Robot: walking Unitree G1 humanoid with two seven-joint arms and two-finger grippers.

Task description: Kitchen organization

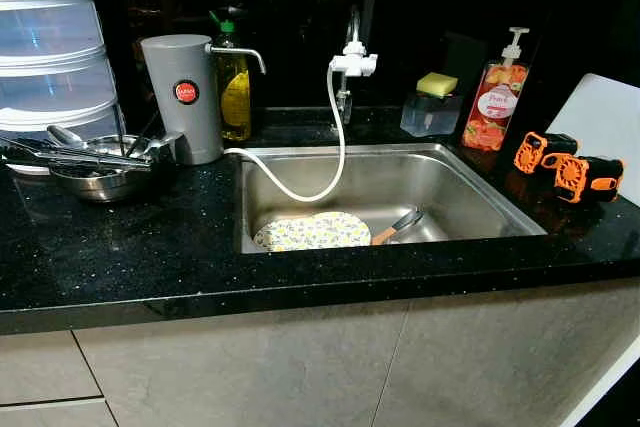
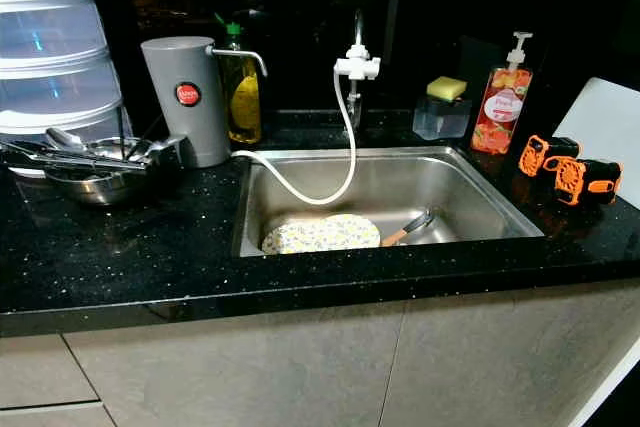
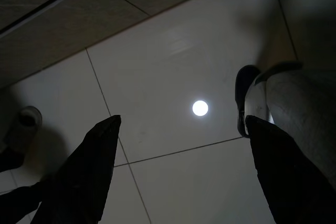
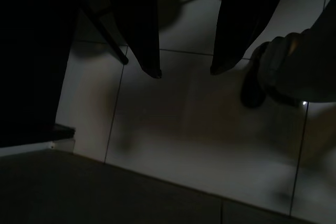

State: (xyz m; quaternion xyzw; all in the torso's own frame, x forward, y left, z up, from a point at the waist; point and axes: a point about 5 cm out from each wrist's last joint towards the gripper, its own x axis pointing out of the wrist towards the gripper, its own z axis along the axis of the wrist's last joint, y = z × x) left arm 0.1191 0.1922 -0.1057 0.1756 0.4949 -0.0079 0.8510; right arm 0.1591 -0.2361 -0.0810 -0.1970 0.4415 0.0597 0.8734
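Black left gripper (image 3: pixel 181 169) fingers spread wide over floor tiles (image 3: pixel 173 61), right gripper (image 4: pixel 185 72) parted, both empty

Both eye views look forward and down from the head onto the black tabletop (image 1: pixel 120 267) and the steel sink (image 1: pixel 470 197), the right eye set slightly to the side, so the two share almost the whole scene. Each wrist view looks along its hanging arm, past the left pincer (image 3: pixel 181 129) and the right pincer (image 4: pixel 186 72), down at the pale floor tiles (image 3: pixel 168 51)
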